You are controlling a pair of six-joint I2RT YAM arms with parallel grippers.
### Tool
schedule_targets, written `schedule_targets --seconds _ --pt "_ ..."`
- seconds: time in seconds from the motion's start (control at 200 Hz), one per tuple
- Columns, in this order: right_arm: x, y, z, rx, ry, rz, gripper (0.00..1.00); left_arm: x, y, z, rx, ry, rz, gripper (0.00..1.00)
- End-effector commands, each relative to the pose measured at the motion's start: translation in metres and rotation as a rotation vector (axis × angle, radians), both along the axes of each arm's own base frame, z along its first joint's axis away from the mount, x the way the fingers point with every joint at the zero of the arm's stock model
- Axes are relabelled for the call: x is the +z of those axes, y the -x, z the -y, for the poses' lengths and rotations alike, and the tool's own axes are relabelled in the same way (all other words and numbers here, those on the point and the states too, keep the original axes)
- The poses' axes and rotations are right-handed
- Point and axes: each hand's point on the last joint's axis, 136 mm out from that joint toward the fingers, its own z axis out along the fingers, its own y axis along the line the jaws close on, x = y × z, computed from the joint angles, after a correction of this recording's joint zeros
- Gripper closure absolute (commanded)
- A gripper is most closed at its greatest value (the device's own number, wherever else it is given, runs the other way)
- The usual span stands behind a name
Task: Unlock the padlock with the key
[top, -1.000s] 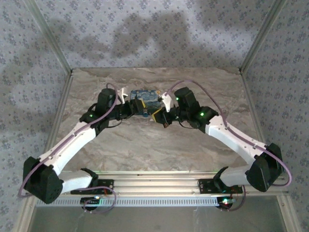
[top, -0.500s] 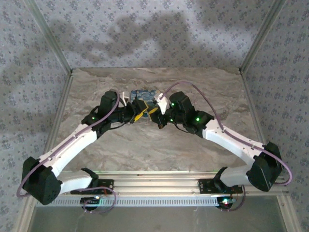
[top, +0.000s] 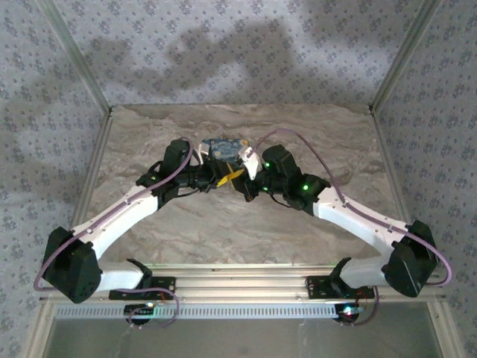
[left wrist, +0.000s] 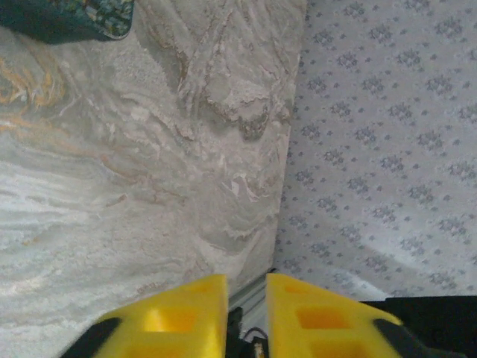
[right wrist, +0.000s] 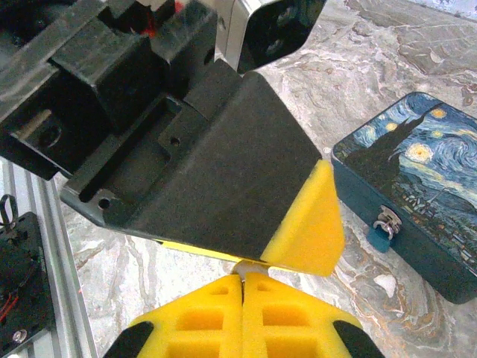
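Marbled grey stone covers the table (top: 223,224), with flowered wallpaper (top: 238,45) walling it in behind and on both sides. Both arms reach in and meet at the middle, just short of a blue tin (top: 226,147) painted with a starry night.

The right gripper (right wrist: 242,280) has its yellow fingers pressed flat together. A tiny pale sliver, the key (right wrist: 244,265), peeks out at their tips, pinched there. Directly ahead of those tips, touching or nearly touching the key, sits one yellow finger pad (right wrist: 309,224) of the left gripper (top: 218,179), its black body slanting away to the upper left of the right hand's view. From above, the right gripper (top: 240,181) and the left one meet tip to tip.

The padlock (right wrist: 380,227), a tiny dark-blue body on a silvery shackle, hangs on the front wall of the tin (right wrist: 417,179), ahead and to the right of the right fingers and apart from them.

Seen from its own wrist, the left gripper (left wrist: 246,287) stands narrow, with only a slim gap between its two yellow fingers (left wrist: 194,313). Whether that gap pinches anything I cannot tell. Bare marble lies ahead of it, and a corner of the tin (left wrist: 67,15) shows far ahead to its left.
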Motion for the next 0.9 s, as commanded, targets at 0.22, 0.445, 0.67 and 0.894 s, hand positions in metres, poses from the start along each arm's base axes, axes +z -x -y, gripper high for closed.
schedule_targets --seconds 0.22,0.445,0.67,0.894 --pt "0.013 0.009 0.003 0.015 -0.040 0.022 0.86 0.028 -0.005 -0.002 -0.049 -0.059 0.233 1.00" --pt "0.036 0.012 0.029 -0.041 -0.180 -0.038 0.51 0.050 0.000 -0.007 -0.148 -0.130 0.515 1.00" --pt "0.060 0.025 0.048 -0.004 -0.369 -0.132 0.53 0.089 0.025 0.005 -0.329 -0.061 0.793 1.00" --pt "0.072 0.041 0.028 0.135 -0.459 -0.227 0.51 0.121 0.048 0.018 -0.474 0.070 0.908 1.00"
